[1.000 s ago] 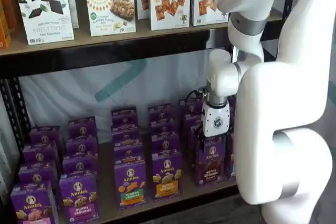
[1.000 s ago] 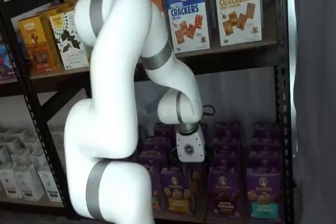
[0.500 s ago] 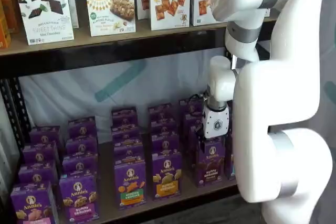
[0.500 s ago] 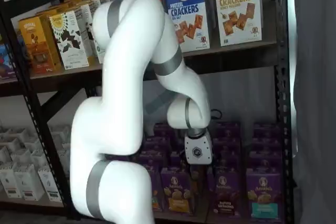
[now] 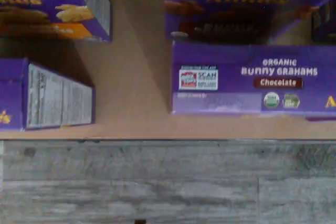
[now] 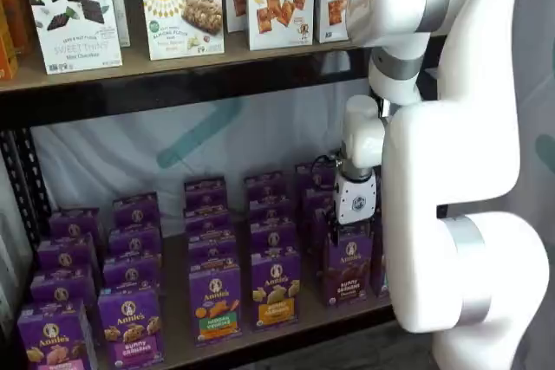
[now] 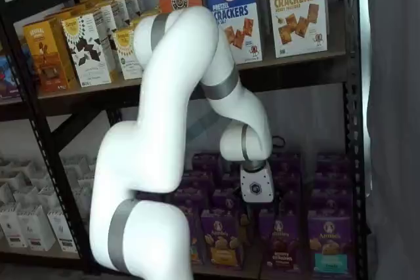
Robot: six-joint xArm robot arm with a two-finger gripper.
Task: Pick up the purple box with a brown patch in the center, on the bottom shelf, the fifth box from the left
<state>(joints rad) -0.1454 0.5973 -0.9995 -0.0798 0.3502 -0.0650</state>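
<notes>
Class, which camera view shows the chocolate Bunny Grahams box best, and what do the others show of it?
The wrist view: the purple box is at its upper right and its top-flap lettering reads clearly. Both shelf views show its front small, below the arm.

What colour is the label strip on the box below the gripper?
Dark brown, on the purple box; clearest in a shelf view.

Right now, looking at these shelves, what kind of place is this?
Probably a mock grocery shelf set up for robot picking, not a real store. Black metal shelving holds rows of purple Annie's cartons and cracker boxes, a white robot arm reaches in, and a cloth backdrop hangs behind.
</notes>
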